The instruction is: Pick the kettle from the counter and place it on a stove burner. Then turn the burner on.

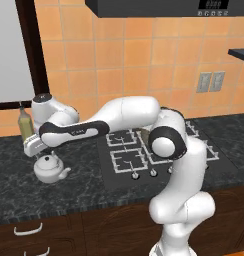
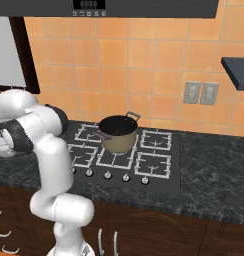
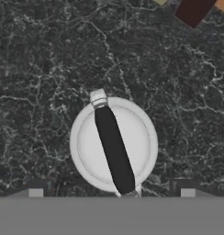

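**Whitish kettle under spread jaws, left of the cooktop**

Whitish-silver, small and squat, the round kettle [image 1: 50, 168] with its short spout and thin dark arched handle sits upright on the long black marbled stone counter [image 1: 14, 195], left of the black cooktop [image 1: 121, 175] and nearer the counter's front edge than the tiled wall. Directly above it hangs the white arm's two-finger gripper [image 1: 38, 149], pointing down, its jaws spread wide and holding nothing. In the hand view the kettle [image 3: 114, 146] lies centred between the two dark fingertips [image 3: 36, 187], the handle running as a dark bar across the lid; the tips stand clear of the kettle's sides.

Behind the gripper, near the back edge of the counter, stands a slim olive-green bottle [image 1: 25, 123]. On the cooktop, square white-barred stove burner grates [image 2: 153, 164] sit in rows, with small round silver knobs [image 2: 126, 177] along the front edge. A bigger brownish steel pot [image 2: 118, 134] with a dark rim rests on the middle rear grate.
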